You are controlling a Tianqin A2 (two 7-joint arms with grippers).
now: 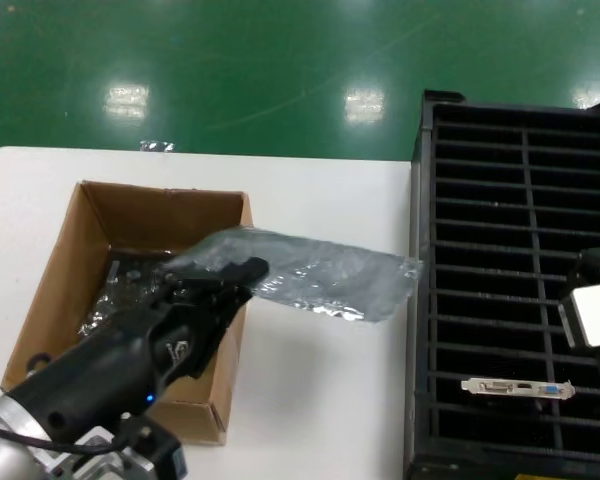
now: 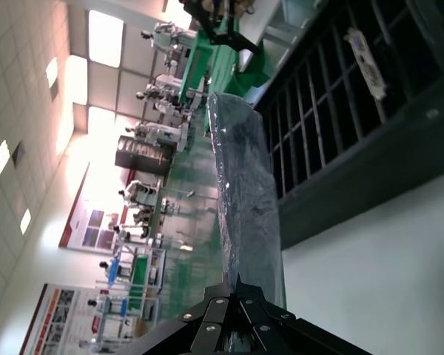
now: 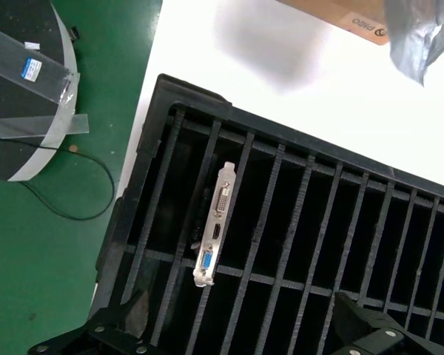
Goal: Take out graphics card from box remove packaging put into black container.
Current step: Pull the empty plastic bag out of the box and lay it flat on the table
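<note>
The graphics card stands on edge in a slot of the black container (image 1: 425, 300), its silver bracket (image 1: 518, 388) with the blue connector facing up; the bracket (image 3: 214, 222) also shows in the right wrist view. My left gripper (image 1: 244, 270) is shut on one end of the silvery packaging (image 1: 320, 275), which hangs flat over the right wall of the box (image 1: 235, 350) and the table. The left wrist view has the jaws (image 2: 237, 287) pinching the packaging (image 2: 244, 185). My right gripper (image 3: 237, 334) hovers open over the container (image 3: 296, 192), near the card, holding nothing.
More crinkly bagged items (image 1: 120, 295) lie inside the box. The white table (image 1: 320, 400) runs between box and container. The green floor (image 1: 280, 70) lies beyond the table's far edge. A round stand with taped sheets (image 3: 22, 89) sits on the floor beside the container.
</note>
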